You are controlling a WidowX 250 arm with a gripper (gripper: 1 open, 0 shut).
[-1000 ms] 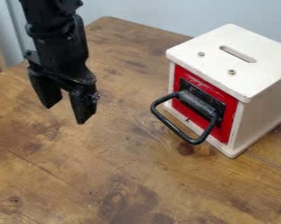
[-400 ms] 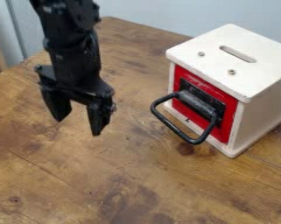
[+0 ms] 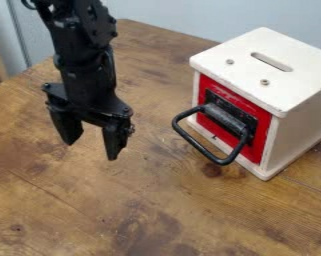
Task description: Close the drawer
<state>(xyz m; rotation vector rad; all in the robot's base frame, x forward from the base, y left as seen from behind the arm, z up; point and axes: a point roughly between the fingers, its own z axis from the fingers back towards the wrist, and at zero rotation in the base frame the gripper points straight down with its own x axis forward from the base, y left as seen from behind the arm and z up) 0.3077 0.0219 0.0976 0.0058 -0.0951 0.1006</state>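
Observation:
A small white cube-shaped box (image 3: 276, 75) with a slot in its top stands on the right of the wooden table. Its red-fronted drawer (image 3: 238, 122) has a black panel and a large black loop handle (image 3: 206, 134) that sticks out toward the left front. How far the drawer is pulled out is hard to judge. My black gripper (image 3: 91, 133) hangs over the table to the left of the handle, clearly apart from it. Its two fingers point down and stand open with nothing between them.
The wooden table (image 3: 149, 210) stretches wide in front of and to the left of the box. At the far left edge a grey wall or curtain (image 3: 3, 35) shows behind the table.
The gripper has moved to the right, toward the drawer handle, and slightly lower. It stayed open. The box and drawer have not moved.

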